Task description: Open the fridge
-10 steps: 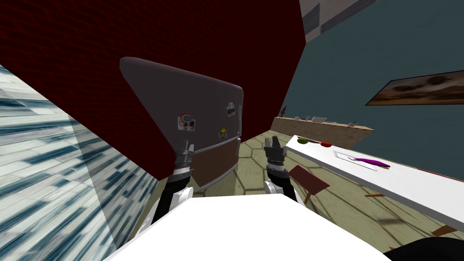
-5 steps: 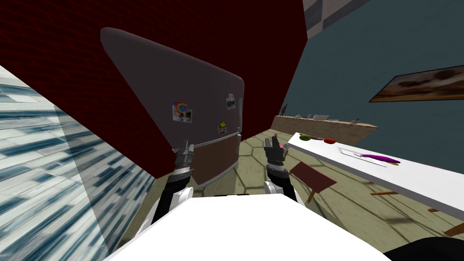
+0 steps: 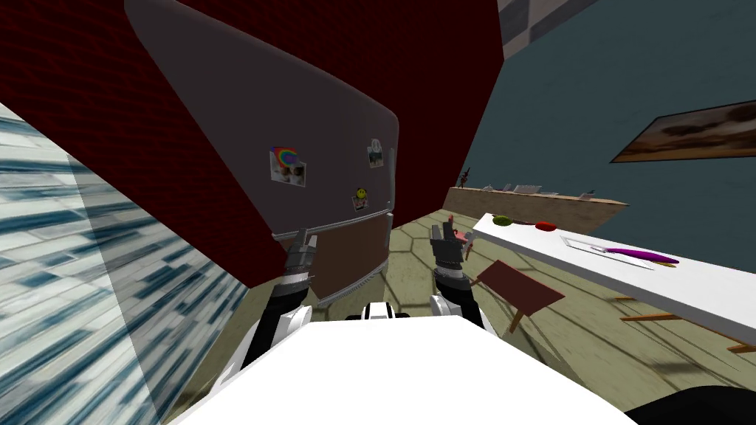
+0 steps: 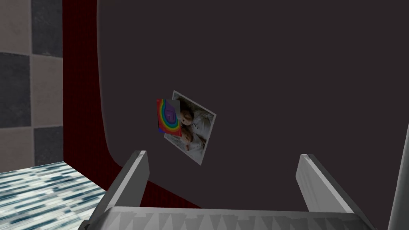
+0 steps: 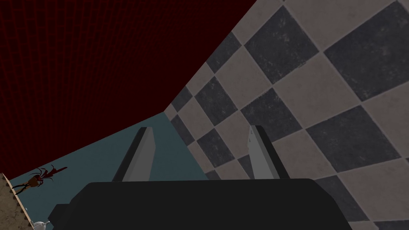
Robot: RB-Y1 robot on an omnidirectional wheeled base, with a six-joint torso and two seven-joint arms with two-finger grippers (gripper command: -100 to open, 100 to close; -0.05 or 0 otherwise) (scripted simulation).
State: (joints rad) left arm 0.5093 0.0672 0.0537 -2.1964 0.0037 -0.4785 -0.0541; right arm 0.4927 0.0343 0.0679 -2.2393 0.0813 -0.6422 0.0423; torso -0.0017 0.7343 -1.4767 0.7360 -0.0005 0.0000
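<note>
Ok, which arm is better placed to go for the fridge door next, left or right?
Left, most likely. The left claw, open, sits still well short of the dark fridge front, facing the door near the rainbow magnet. The right claw, also open, is off beside the fridge, aimed away from it.

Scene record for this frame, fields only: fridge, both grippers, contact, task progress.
fridge: dark grey, against the dark red wall, looks shut
left gripper: open, aimed at the upper door near the rainbow magnet and photo
right gripper: open, empty, raised beside the fridge
contact: none visible
progress: door not yet opened
</note>
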